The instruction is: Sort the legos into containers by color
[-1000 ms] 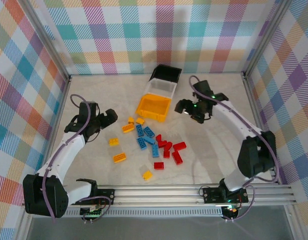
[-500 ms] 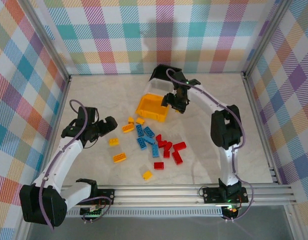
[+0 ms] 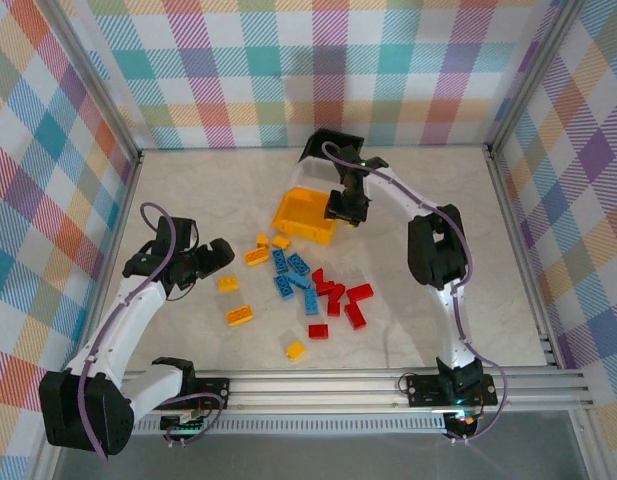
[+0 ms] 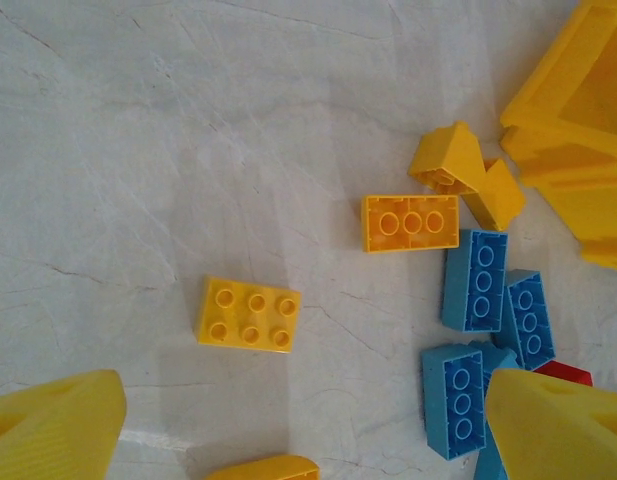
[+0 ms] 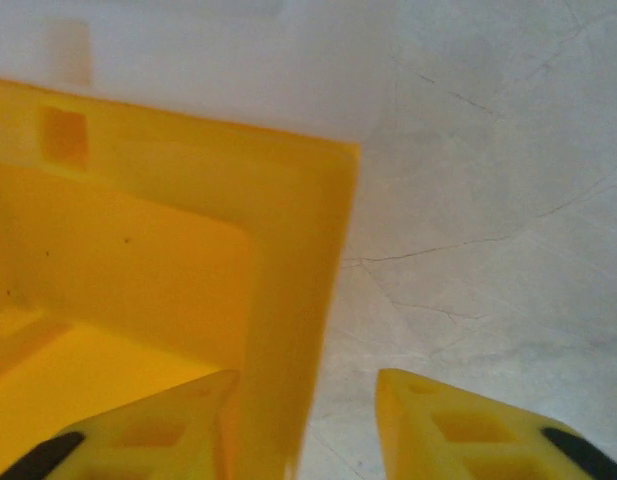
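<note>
Three bins stand in a row running from the middle of the table's (image 3: 208,190) far edge toward its centre. The black bin (image 3: 333,148) is nearest that edge, the white bin (image 3: 323,178) is just beside it, and the yellow-orange bin (image 3: 304,217) is the closest to the centre.

In the right wrist view the yellow-orange bin (image 5: 138,270) shows its own plain floor and walls. The white bin's inside reads pale from above. The black one is too dark to tell what it holds.

The right gripper (image 3: 346,209) sits astride the yellow-orange bin's right-hand wall. In its own view, the right gripper (image 5: 306,385) has one finger (image 5: 158,420) inside the bin, close against the wall. The other finger is outside, with a strip of table showing between it and the wall. The jaws are partly parted and not clamped on anything.

All the bricks in view lie loose on the table, around its centre:
- The yellow bricks (image 3: 256,256) are toward the left edge.
- The blue bricks (image 3: 298,265) are in the middle.
- The red bricks (image 3: 355,314) are on their right, nearer the front edge.

The left gripper (image 3: 216,254) hangs over the table left of the yellow bricks. Its jaws are spread wide and hold nothing. Its wrist view looks down between its fingers (image 4: 58,430) on these things:
- a yellow six-stud brick (image 4: 248,314) lying apart
- an orange brick (image 4: 409,222) touching a blue one (image 4: 476,279)
- a corner of the yellow-orange bin (image 4: 578,130)
</note>
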